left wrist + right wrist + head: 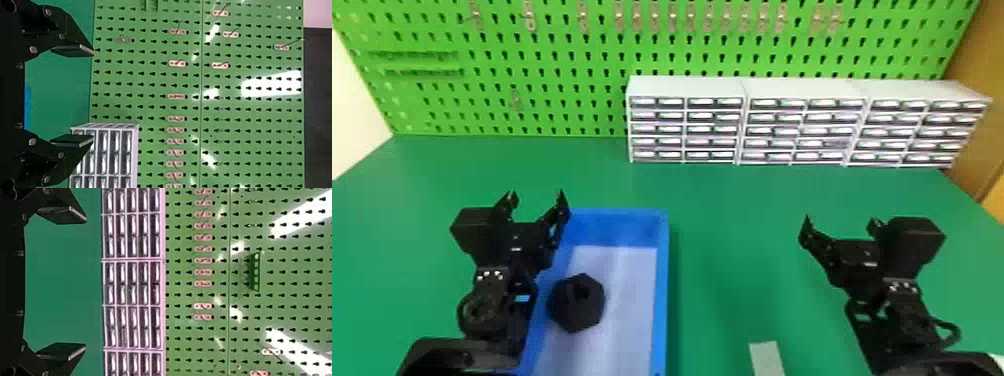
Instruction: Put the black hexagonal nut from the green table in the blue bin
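The black hexagonal nut (576, 303) lies inside the blue bin (660, 280), against its left side, its hole showing. My left gripper (537, 199) is open above the bin's far left corner, apart from the nut, and its forearm overlaps the bin's left wall. In the left wrist view, the left gripper (93, 96) has its fingers wide apart with nothing between them. Off to the right of the bin, my right gripper (842, 224) is held over the green table (732, 225), open. The right wrist view has the right gripper (86, 284) with an empty gap between its fingers.
White drawer cabinets (687, 87) line the back of the table, centre to right, before a green pegboard (572, 65) with metal hooks. A pale flat strip (766, 357) lies on the table near the front, between the bin and the right arm.
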Robot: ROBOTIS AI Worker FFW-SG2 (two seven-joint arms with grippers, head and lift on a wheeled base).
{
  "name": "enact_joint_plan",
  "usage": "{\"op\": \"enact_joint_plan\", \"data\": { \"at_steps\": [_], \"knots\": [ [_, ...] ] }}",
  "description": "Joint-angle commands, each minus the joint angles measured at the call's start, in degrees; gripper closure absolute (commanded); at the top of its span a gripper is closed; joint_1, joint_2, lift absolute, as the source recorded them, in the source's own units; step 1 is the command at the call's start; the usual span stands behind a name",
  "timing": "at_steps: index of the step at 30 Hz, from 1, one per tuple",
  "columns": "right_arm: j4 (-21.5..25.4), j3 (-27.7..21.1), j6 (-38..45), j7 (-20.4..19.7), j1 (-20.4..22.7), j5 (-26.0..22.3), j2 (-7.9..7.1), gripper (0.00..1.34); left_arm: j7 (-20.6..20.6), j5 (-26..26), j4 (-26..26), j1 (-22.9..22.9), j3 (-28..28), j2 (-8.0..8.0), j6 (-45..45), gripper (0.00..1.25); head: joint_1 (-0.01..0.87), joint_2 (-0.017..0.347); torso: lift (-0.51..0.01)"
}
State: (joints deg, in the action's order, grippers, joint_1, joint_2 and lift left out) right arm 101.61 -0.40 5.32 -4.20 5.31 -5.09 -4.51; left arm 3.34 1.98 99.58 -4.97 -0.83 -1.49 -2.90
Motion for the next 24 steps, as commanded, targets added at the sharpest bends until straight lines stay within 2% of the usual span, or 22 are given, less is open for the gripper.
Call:
{"op": "enact_joint_plan", "data": {
  "at_steps": [1,24],
  "knots": [
    [0.1,0.0,-0.4,0.0,0.0,0.3,0.03,0.16,0.0,0.0,0.0,-0.2,0.0,0.00,0.0,0.47,0.657,0.057,-0.095],
    [0.7,-0.4,-0.7,0.0,0.0,1.3,-0.32,0.16,0.0,0.0,0.0,-0.2,-0.2,0.00,0.0,0.47,0.657,0.057,-0.095]
  ]
}}
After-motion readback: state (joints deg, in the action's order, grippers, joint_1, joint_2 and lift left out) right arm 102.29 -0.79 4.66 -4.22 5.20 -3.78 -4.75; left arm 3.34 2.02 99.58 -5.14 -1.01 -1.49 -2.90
